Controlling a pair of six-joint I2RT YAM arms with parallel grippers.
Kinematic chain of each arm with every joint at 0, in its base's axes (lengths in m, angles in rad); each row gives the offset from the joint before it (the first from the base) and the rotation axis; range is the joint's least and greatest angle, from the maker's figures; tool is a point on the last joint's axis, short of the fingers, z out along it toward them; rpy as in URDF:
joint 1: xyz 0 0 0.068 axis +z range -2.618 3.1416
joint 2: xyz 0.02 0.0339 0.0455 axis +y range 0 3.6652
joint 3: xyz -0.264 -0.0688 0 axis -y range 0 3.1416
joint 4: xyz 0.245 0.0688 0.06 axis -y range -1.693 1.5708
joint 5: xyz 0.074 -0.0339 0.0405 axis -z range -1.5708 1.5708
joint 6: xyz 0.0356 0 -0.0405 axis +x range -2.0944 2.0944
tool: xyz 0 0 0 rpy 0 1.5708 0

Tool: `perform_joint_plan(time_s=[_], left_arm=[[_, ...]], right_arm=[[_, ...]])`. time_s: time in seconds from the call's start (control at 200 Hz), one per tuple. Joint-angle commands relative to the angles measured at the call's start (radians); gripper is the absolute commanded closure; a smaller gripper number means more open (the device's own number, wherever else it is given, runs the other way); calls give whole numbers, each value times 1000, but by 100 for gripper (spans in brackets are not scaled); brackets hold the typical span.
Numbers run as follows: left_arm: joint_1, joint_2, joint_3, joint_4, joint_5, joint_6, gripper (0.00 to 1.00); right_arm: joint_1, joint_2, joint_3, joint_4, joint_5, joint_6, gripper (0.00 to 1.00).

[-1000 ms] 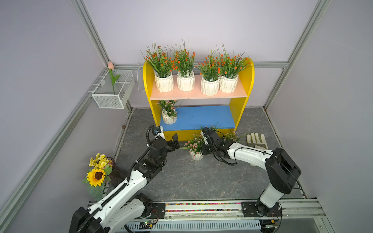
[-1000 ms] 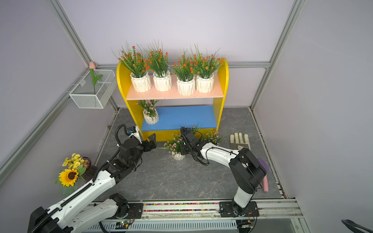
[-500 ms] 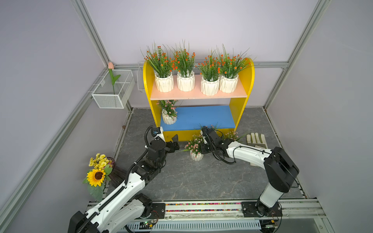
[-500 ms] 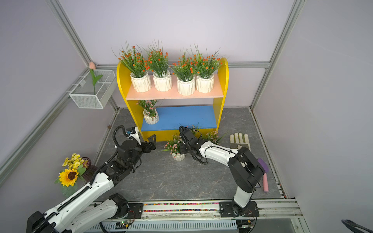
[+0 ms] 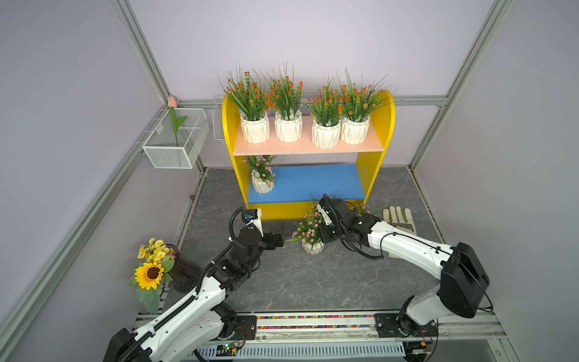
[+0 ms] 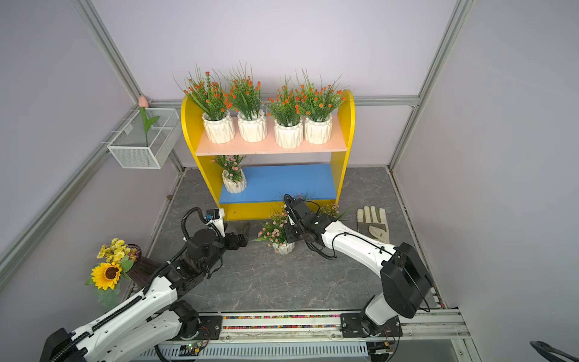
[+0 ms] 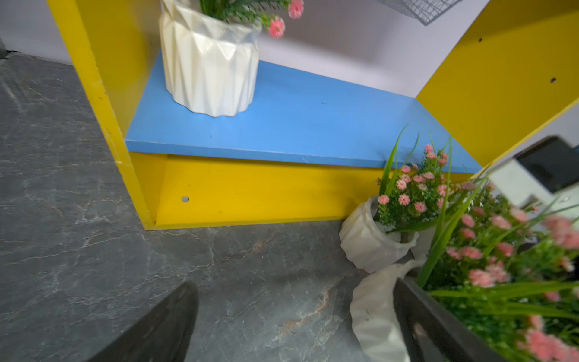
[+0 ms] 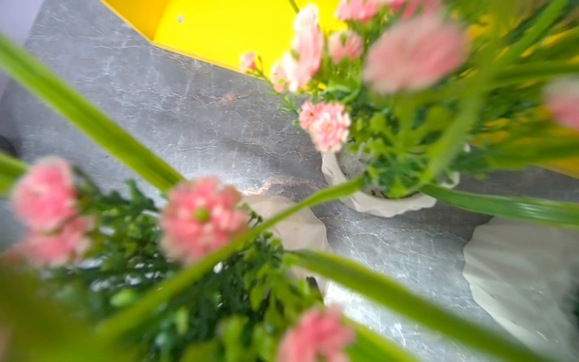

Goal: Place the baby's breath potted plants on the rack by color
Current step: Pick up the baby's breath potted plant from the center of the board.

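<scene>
Four orange-flowered baby's breath potted plants (image 5: 286, 125) stand in a row on the rack's (image 5: 384, 125) salmon upper board. One pink-flowered plant (image 5: 262, 183) stands at the left end of the blue lower board (image 7: 297, 125). Three pink-flowered plants are on the floor before the rack. My right gripper (image 5: 324, 233) is shut in the sprigs of the nearest one (image 5: 310, 236); its fingertips are buried in foliage in the right wrist view. My left gripper (image 5: 277, 241) hangs open just left of that plant, holding nothing, one finger (image 7: 432, 329) beside a white pot (image 7: 372, 310).
A white wire basket (image 5: 175, 150) with a pink tulip hangs on the left wall. A sunflower bouquet (image 5: 152, 272) stands at the front left. A work glove (image 5: 399, 217) lies right of the rack. The arms' rail (image 5: 313, 322) runs along the front.
My right gripper has closed on the floor plant's sprigs. My left gripper has drifted a little toward the front and toward that plant, still open.
</scene>
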Motion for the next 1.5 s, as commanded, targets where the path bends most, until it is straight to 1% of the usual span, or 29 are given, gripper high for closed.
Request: perform_joint_plan(time_s=[0.0, 0.11, 0.205, 0.365, 0.51, 0.57, 0.625, 0.845, 0.975, 1.11, 1.365, 1.495], left_arm=[[-43, -6, -19, 67, -1, 39, 0], [-94, -13, -48, 96, -30, 81, 0], [-117, -23, -84, 134, -33, 104, 0], [-172, -32, -162, 241, -45, 145, 1], [-248, 19, -174, 299, -75, 187, 1], [-284, 44, -183, 343, -113, 203, 0], [-298, 63, -187, 370, -128, 208, 1], [-317, 136, -204, 464, -35, 251, 1], [-336, 177, -196, 522, 53, 292, 0], [-372, 238, -160, 560, 54, 339, 1], [-377, 342, -95, 638, 87, 351, 1], [-386, 397, -58, 660, 74, 356, 1]], right_arm=[[-19, -64, -12, 10, -53, -2, 93], [-35, -100, -24, 7, -80, 2, 93], [-52, -133, -24, -3, -112, -3, 93], [-84, -164, 2, -37, -134, -26, 93], [-97, -161, 33, -63, -149, -46, 93], [-97, -158, 44, -73, -143, -51, 93], [-100, -156, 51, -78, -144, -56, 93], [-120, -180, 72, -96, -143, -73, 93], [-121, -170, 86, -101, -169, -76, 93], [-119, -160, 84, -90, -192, -72, 93], [-99, -156, 78, -76, -228, -58, 93], [-78, -147, 70, -65, -245, -46, 92]])
